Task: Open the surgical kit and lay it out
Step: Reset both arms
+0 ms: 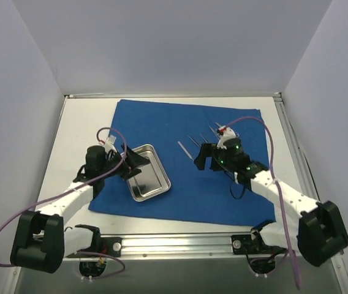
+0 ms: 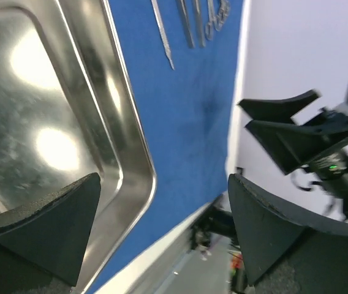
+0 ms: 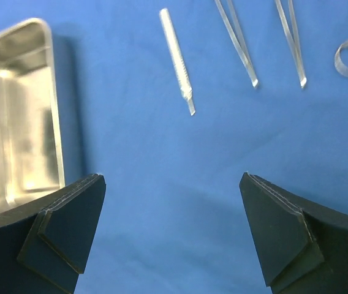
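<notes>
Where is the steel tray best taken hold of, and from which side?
On the rim nearest the left pincer, from above, one finger inside, one outside: the steel tray lies flat on the blue cloth, so probably only that thin raised wall offers a hold.

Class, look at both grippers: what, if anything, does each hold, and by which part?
Nothing is held. The left gripper is open over the steel tray rim; the right gripper is open above the blue cloth.
</notes>
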You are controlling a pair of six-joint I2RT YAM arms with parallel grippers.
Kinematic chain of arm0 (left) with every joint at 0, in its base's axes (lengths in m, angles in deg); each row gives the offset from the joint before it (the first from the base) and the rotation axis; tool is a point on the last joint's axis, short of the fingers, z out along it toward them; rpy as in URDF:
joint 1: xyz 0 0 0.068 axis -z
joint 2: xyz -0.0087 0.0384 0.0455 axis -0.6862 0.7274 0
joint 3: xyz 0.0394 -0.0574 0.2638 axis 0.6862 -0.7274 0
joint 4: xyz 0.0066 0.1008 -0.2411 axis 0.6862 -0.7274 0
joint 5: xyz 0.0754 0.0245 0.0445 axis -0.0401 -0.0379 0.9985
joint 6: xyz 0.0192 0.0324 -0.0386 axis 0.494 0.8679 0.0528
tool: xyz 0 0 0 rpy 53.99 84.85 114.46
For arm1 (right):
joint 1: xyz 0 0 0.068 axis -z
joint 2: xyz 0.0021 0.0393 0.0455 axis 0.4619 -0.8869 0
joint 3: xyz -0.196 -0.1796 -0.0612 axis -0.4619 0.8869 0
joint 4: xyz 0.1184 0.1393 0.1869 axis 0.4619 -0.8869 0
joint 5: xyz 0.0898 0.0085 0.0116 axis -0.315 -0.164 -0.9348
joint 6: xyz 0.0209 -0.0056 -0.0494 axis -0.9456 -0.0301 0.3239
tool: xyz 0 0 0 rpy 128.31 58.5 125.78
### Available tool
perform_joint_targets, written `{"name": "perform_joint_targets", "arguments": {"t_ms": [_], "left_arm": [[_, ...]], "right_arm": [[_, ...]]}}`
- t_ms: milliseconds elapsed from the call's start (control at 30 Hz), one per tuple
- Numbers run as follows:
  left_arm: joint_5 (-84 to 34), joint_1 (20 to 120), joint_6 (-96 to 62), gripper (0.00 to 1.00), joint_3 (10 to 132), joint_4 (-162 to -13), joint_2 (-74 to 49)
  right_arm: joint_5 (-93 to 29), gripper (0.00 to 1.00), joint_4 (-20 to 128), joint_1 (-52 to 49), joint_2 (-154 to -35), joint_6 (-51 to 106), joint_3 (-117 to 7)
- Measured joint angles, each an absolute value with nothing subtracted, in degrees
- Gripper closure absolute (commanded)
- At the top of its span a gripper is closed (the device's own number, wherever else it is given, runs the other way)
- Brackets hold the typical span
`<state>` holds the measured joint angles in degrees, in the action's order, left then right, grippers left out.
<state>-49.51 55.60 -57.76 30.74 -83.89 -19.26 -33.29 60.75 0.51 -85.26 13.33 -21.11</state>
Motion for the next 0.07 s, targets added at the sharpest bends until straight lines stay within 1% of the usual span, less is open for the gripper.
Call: {"name": "perform_joint_targets", "arguments": {"t_ms": [67], "left_arm": [[-51.4,55.6,-63.5,0.06,25.3,-75.7,-20.3]], "right_arm": [[-34.1,0.0,65.1,0.5,-80.1,10.6,-14.7]]}}
